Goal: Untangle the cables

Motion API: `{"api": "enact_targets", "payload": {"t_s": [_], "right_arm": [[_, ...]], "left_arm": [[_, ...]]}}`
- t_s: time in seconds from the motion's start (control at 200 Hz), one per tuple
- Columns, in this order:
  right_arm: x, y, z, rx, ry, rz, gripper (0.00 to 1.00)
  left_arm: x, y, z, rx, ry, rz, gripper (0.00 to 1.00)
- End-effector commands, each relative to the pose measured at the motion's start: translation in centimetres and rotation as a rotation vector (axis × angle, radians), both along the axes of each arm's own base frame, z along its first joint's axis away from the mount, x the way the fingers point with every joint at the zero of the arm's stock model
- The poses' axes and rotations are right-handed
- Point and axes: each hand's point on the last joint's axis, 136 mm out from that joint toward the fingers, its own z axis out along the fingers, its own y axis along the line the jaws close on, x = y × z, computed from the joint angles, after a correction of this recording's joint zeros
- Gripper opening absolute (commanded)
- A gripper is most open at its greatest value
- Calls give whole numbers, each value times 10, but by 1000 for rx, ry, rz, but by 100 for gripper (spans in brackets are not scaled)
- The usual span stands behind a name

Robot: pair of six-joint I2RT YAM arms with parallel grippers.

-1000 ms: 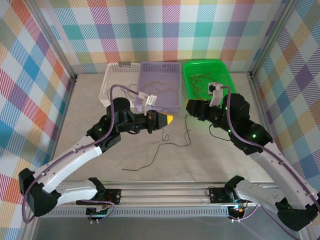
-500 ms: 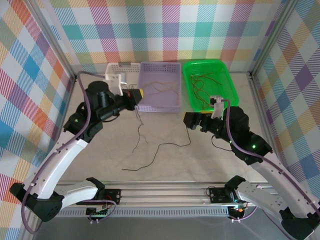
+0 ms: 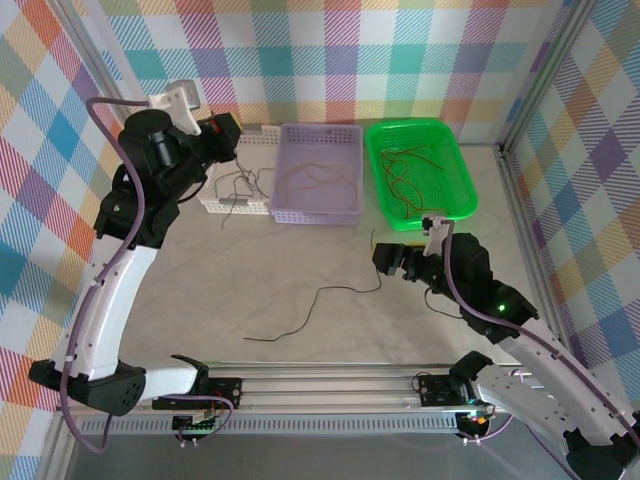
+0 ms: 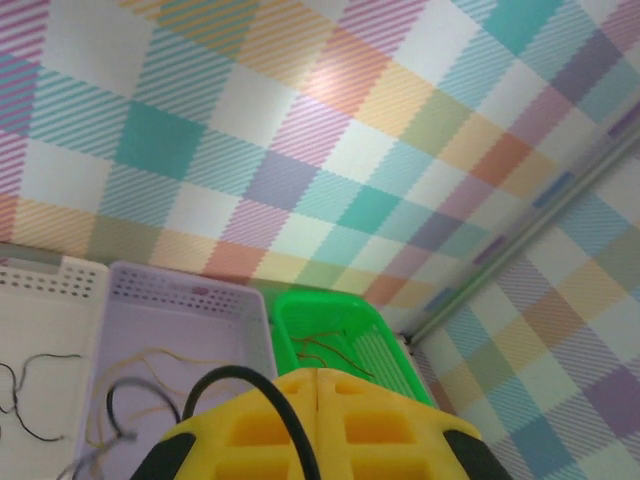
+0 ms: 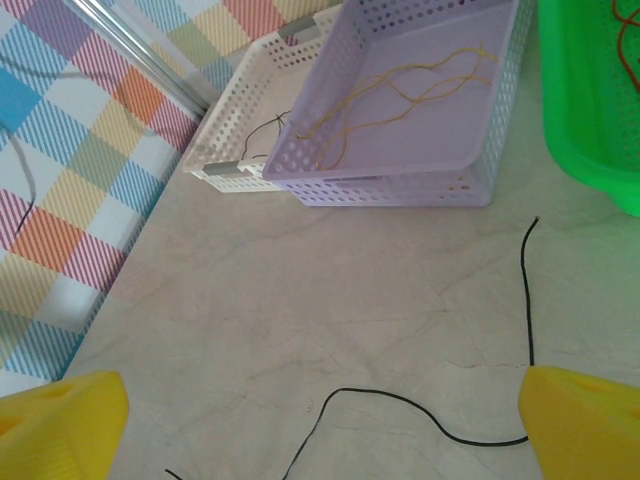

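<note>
While the left pincer point(image 3: 228, 132) is clamped on a black cable point(image 4: 290, 415), the right pincer point(image 3: 388, 263) stands wide apart, holding nothing.

Raised high at the far left, the left pincer has its yellow fingers point(image 4: 260, 430) pressed together on the cable, whose dark strand hangs over the white basket point(image 3: 235, 207). High over the worktop point(image 3: 200, 290), the right pincer sits just beside one end of a second black cable point(image 3: 340, 288), which lies loose in a wavy line toward the near edge. Orange-yellow cables point(image 3: 310, 175) lie in the purple basket point(image 3: 320, 213), and red and brown cables point(image 3: 405, 175) lie in the green basket point(image 3: 425, 220).
</note>
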Motion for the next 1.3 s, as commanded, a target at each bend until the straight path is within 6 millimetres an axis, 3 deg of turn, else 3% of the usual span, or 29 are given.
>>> {"api": "enact_targets", "payload": {"t_s": [0.0, 0.365, 0.84, 1.07, 1.295], "right_arm": [[1, -9, 2, 10, -29, -41, 100], [-6, -9, -12, 11, -17, -22, 100], [-11, 10, -30, 46, 46, 66, 100], [-13, 18, -36, 71, 70, 99, 100], [-22, 30, -39, 132, 91, 173, 100]], "left_arm": [[14, 19, 3, 4, 8, 85, 0], [67, 55, 0, 41, 13, 243, 0], [132, 75, -6, 73, -3, 344, 0], [174, 79, -31, 87, 12, 377, 0], [216, 82, -68, 116, 57, 406, 0]]}}
